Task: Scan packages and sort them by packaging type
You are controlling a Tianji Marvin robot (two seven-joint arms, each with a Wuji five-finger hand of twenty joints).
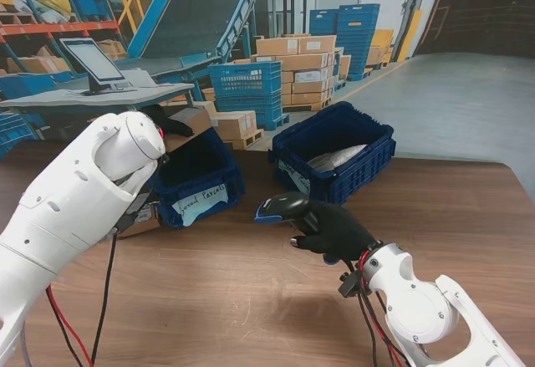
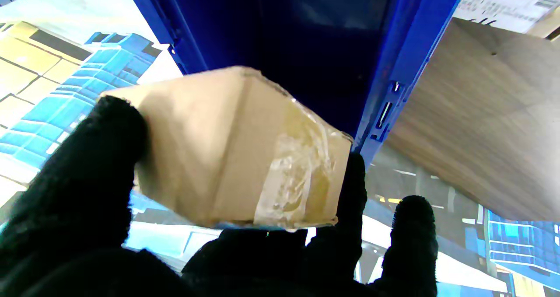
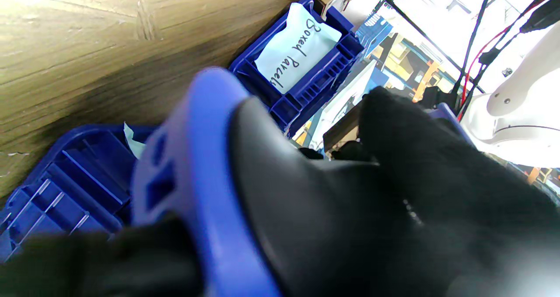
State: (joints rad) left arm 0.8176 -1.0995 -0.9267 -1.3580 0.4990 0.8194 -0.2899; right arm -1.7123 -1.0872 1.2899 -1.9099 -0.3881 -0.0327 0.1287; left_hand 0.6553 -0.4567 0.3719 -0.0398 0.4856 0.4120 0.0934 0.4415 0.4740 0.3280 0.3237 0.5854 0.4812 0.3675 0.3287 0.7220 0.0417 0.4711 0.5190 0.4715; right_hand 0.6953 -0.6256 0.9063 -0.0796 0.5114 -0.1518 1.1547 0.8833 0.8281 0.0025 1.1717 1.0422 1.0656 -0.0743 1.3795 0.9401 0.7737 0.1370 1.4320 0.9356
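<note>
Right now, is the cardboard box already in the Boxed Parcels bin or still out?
Still out: the left hand holds the cardboard box over the Boxed Parcels bin, fingers clamped on its sides.

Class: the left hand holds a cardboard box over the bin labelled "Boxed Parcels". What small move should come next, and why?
Probably lower the box a little and release it. The left hand grips it over the open bin whose label reads "Boxed Parcels", so it seems sorted to the right place. The right hand only holds the scanner.
</note>
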